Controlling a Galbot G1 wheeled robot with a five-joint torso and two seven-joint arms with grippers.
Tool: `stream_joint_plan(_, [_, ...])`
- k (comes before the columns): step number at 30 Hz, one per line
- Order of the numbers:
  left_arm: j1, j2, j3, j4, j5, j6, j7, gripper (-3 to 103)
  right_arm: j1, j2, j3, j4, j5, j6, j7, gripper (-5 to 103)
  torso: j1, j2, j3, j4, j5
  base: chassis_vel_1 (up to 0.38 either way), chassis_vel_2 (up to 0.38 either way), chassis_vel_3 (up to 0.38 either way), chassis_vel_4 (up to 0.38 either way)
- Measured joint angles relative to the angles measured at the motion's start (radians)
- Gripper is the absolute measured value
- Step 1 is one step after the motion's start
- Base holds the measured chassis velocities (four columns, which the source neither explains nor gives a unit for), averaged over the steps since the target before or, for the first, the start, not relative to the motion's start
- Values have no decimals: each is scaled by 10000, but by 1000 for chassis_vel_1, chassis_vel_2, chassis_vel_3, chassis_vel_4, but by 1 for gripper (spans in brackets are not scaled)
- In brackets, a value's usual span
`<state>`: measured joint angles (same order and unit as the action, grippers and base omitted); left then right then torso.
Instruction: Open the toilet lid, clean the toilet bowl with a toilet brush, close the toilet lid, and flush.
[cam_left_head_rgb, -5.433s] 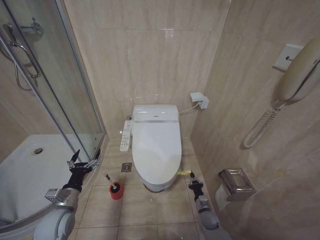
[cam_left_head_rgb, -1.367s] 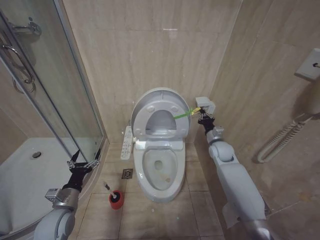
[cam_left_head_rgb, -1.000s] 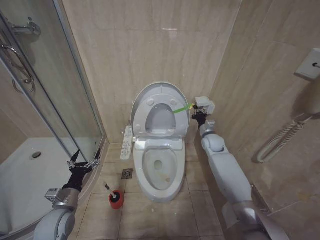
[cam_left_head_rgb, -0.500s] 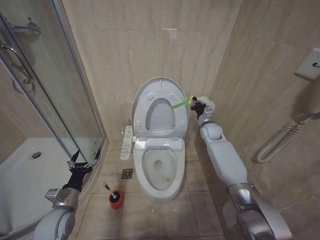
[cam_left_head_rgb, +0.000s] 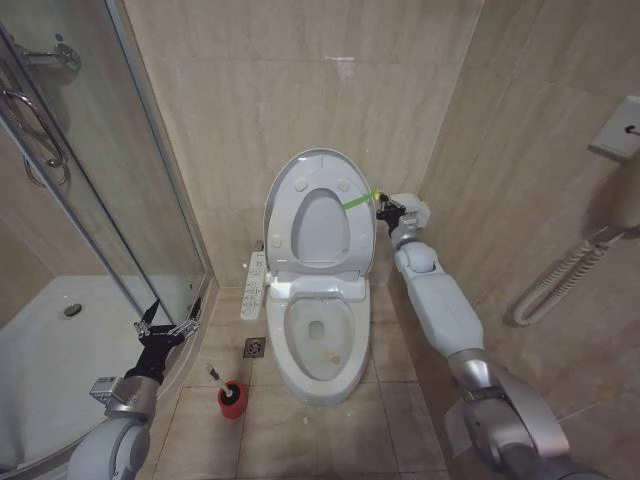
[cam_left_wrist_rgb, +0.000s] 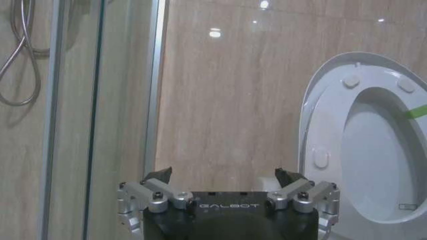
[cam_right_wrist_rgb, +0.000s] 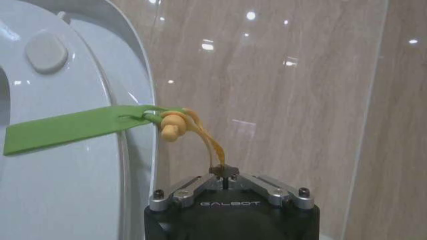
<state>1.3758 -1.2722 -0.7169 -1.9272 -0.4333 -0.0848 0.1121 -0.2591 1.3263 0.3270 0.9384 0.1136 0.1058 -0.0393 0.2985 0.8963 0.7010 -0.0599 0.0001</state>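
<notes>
- The lid (cam_left_head_rgb: 318, 215) stands upright against the wall, above the open bowl (cam_left_head_rgb: 318, 340).
- Right gripper (cam_left_head_rgb: 384, 210) sits at the lid's right edge, fingers pinched on the yellow band (cam_right_wrist_rgb: 193, 131).
- Left gripper (cam_left_head_rgb: 166, 323) hangs spread wide and empty beside the shower glass (cam_left_head_rgb: 120, 190).
- The brush (cam_left_head_rgb: 222, 372) stands in its red cup (cam_left_head_rgb: 232, 392) on the floor, left of the bowl.

head: high, looking down | wrists: close, wall-facing | shared: toilet lid (cam_left_head_rgb: 318, 215)

floor: beige tiled floor (cam_left_head_rgb: 330, 430) | on it: toilet bowl (cam_left_head_rgb: 318, 375), red cup (cam_left_head_rgb: 231, 396) holding the toilet brush (cam_left_head_rgb: 220, 378), square floor drain (cam_left_head_rgb: 253, 347)
</notes>
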Motion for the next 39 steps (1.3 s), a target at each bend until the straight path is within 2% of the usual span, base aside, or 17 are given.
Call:
stream_joint_plan(16, [0,0,0,0,0,0,0,100,1086,134,-149,-1473,-540,209,-176,0,0,1,-1,3,-1,0,0,0,0])
stream_joint_plan(30, [0,0,0,0,0,0,0,100,1285,184,142,-1857,-1414,-96,137,0,-1,3,-1,1,-1,0,0,0,0])
stream_joint_plan(39, [0,0,0,0,0,0,0,100,1411,268,226,-2297,-1671,-6,152,0,-1,3,-1,2,-1,0,0,0,0])
